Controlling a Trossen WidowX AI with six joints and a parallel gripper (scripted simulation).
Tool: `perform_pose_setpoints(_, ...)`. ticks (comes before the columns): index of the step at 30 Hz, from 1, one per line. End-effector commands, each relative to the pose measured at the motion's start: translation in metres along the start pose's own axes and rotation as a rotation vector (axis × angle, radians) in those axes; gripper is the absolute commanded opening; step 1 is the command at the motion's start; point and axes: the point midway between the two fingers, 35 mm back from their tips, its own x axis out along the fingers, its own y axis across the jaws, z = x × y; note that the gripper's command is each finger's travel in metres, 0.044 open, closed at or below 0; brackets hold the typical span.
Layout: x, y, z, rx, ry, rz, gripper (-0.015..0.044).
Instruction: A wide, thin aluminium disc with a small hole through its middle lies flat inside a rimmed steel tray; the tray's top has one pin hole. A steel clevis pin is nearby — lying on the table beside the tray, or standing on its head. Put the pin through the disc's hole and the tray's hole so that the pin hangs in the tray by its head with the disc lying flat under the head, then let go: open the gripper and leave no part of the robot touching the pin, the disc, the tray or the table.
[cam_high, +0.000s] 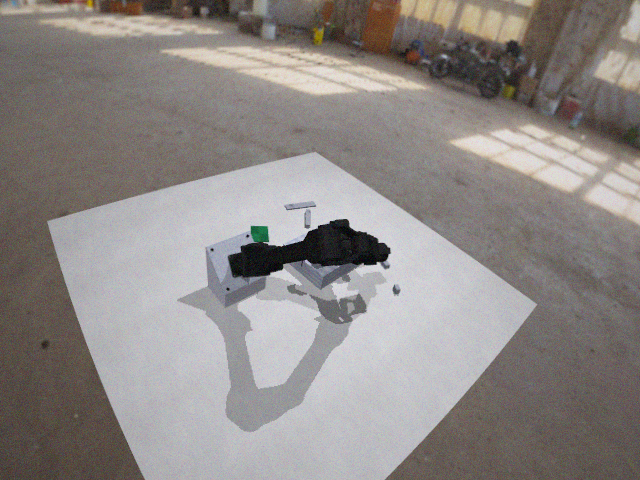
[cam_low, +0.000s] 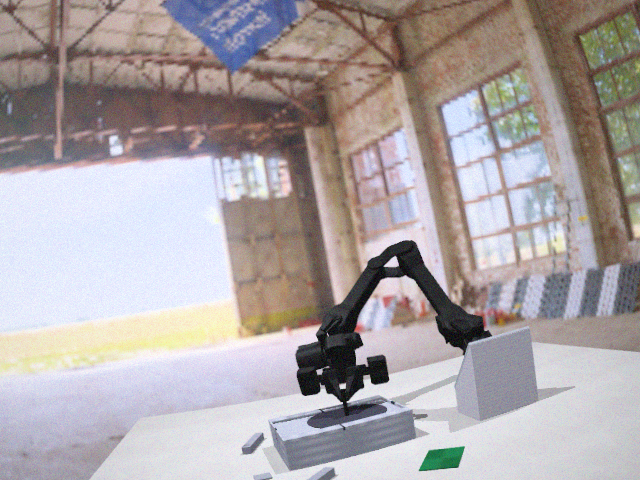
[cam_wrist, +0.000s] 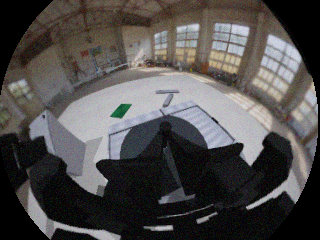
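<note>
An old industrial hall, with steel roof trusses, tall paned windows (cam_low: 498, 165) (cam_wrist: 231, 42), parked motorcycle (cam_high: 467, 69).

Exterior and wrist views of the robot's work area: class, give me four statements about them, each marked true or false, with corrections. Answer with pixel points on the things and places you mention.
1. The gripper (cam_low: 344, 400) (cam_wrist: 164, 132) is wide open. False: it is closed on the clevis pin (cam_low: 346, 409).
2. The disc (cam_low: 323, 417) (cam_wrist: 137, 140) lies inside the tray (cam_low: 343, 446) (cam_wrist: 220, 129). True.
3. The green square (cam_low: 442, 458) (cam_wrist: 121, 110) lies on top of the disc. False: it lies on the table (cam_low: 568, 413) (cam_wrist: 90, 100), beside the tray.
4. The gripper is above the tray. True.
</note>
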Motion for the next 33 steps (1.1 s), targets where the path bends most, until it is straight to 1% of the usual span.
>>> perform_pose_setpoints(1,-0.0002,0.0004,-0.0009,-0.014,0.003,-0.006,0.0000)
perform_pose_setpoints(33,-0.0025,-0.0019,-0.0031,0.008,-0.028,0.004,0.0000)
